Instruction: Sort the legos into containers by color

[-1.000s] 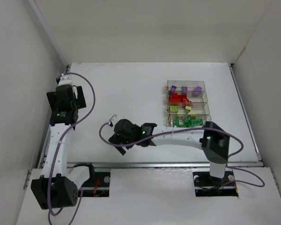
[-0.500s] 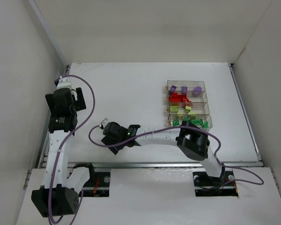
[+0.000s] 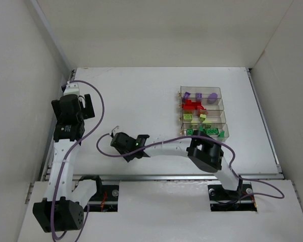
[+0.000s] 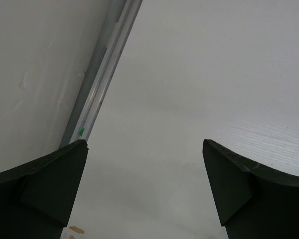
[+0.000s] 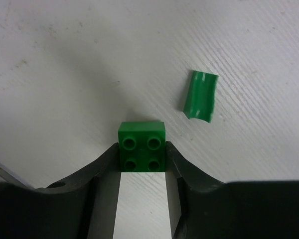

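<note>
Containers (image 3: pixel 222 107) are sitting right of centre in the overhead view, with legos (image 3: pixel 199 118) lying inside grouped by colour. Left hand (image 4: pixel 144 144) is hanging released over bare table (image 4: pixel 189 74) at the left edge. Right hand (image 5: pixel 142 152), lower centre, is clenching a dark green brick (image 5: pixel 142 144), probably for the green bin. A green curved piece (image 5: pixel 201 95) is lying just beside.

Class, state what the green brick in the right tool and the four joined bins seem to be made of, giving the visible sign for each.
The green brick: likely hard moulded plastic, smooth, slightly glossy; crisp edges, four round studs. The bins: seemingly clear, faintly smoky plastic; bricks inside show through the walls.
</note>
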Controlling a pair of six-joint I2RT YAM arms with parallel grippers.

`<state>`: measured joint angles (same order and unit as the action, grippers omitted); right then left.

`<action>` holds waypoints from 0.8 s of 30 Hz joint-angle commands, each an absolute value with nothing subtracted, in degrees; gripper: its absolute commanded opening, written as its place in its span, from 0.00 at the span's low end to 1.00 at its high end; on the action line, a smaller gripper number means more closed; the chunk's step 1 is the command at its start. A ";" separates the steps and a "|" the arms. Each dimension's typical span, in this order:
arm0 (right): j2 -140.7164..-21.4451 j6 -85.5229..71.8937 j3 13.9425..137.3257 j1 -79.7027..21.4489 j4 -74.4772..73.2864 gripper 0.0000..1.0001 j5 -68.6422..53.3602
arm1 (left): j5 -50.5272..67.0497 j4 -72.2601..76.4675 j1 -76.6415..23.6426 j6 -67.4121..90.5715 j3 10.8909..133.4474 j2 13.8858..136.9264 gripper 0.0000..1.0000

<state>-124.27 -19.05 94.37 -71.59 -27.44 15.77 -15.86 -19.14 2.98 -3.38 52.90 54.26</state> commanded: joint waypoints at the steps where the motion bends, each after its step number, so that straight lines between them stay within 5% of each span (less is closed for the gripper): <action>1: -119.11 -22.40 95.28 -71.02 -29.00 0.00 21.51 | -15.82 -17.84 2.37 -2.72 53.70 53.88 1.00; 9: -95.03 -38.06 77.37 -52.49 -36.89 0.00 27.32 | -15.12 -17.84 2.37 -3.25 52.56 53.35 1.00; 20: -85.96 -40.87 63.73 -35.78 -40.25 0.00 26.46 | -14.59 -17.84 2.37 -3.78 52.03 53.35 1.00; 24: -83.59 -40.87 61.96 -34.54 -39.73 0.10 25.75 | -14.06 -17.84 2.37 -3.78 52.03 53.35 1.00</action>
